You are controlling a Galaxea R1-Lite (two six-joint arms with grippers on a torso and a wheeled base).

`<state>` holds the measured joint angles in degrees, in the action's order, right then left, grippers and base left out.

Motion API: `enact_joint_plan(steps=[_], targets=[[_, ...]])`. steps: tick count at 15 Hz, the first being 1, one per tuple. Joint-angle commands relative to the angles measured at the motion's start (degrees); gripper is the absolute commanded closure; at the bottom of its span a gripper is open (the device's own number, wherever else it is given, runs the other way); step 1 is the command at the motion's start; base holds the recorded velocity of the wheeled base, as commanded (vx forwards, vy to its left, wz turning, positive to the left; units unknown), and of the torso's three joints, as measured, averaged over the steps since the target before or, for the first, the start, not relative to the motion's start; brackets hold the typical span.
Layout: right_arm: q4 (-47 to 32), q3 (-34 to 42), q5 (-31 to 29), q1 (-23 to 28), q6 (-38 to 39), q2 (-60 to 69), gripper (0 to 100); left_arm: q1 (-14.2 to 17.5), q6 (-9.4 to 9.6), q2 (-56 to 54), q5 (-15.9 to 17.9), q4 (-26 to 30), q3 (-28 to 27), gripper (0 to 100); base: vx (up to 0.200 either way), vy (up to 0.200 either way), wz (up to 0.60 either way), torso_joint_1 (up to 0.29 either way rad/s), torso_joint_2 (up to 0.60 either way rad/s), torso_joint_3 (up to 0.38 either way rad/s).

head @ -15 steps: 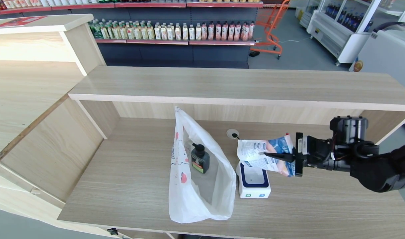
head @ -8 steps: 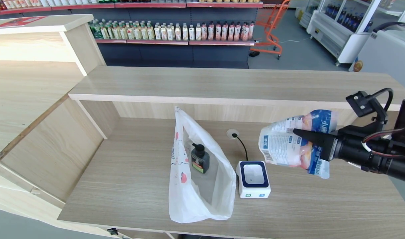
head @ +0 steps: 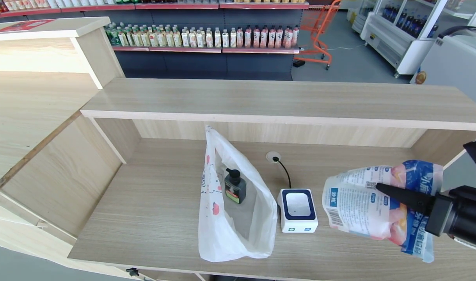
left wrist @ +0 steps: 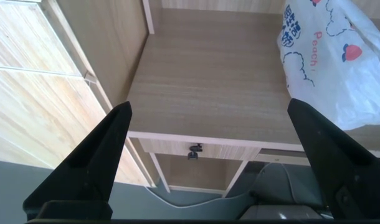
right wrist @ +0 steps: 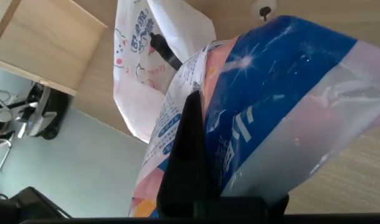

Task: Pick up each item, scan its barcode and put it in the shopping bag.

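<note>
Right gripper (head: 396, 195): we are gripping the crinkled blue-and-white plastic packet (head: 359, 210), a black finger (right wrist: 185, 149) pressing its printed face.
Left gripper (left wrist: 210, 112): we are holding fingers wide apart.

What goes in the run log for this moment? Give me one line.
right gripper: shut on pouch, right of scanner | left gripper: open | shopping bag: holds pump bottle | pouch: not yet bagged
</note>
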<state>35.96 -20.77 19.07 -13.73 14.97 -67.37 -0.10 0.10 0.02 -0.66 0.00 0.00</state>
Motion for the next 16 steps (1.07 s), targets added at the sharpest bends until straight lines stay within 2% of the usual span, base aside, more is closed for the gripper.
enact_joint_plan(steps=[1, 5, 9, 13, 16], targets=[[-1.68, 1.00, 0.01, 0.63, 0.15, 4.52, 100, 0.01, 0.08, -0.02, -0.04, 0.00, 0.00, 0, 0.000, 0.000, 0.00, 0.000, 0.00, 0.000], [-10.91, -2.87, 0.01, 2.48, 2.70, 7.07, 100, 0.01, -0.01, -0.02, -0.04, 0.00, 0.00, 0, 0.000, 0.200, 0.00, -0.002, 0.00, 0.005], [-21.55, -9.81, 0.36, 1.16, 3.84, 3.91, 100, 0.01, -0.10, -0.02, -0.04, 0.00, 0.00, 0, 0.000, 0.000, 0.00, 0.000, 0.00, 0.000], [-22.51, -15.00, -0.78, -6.05, 8.58, -5.58, 100, 0.01, -0.10, -0.02, -0.04, 0.00, 0.00, 0, 0.000, 0.000, 0.00, 0.000, 0.00, 0.000], [-22.51, -17.81, -6.50, -15.19, 15.35, -11.65, 100, 0.01, -0.10, -0.02, -0.04, 0.00, 0.00, 0, 0.000, 0.000, 0.00, 0.000, 0.00, 0.000]])
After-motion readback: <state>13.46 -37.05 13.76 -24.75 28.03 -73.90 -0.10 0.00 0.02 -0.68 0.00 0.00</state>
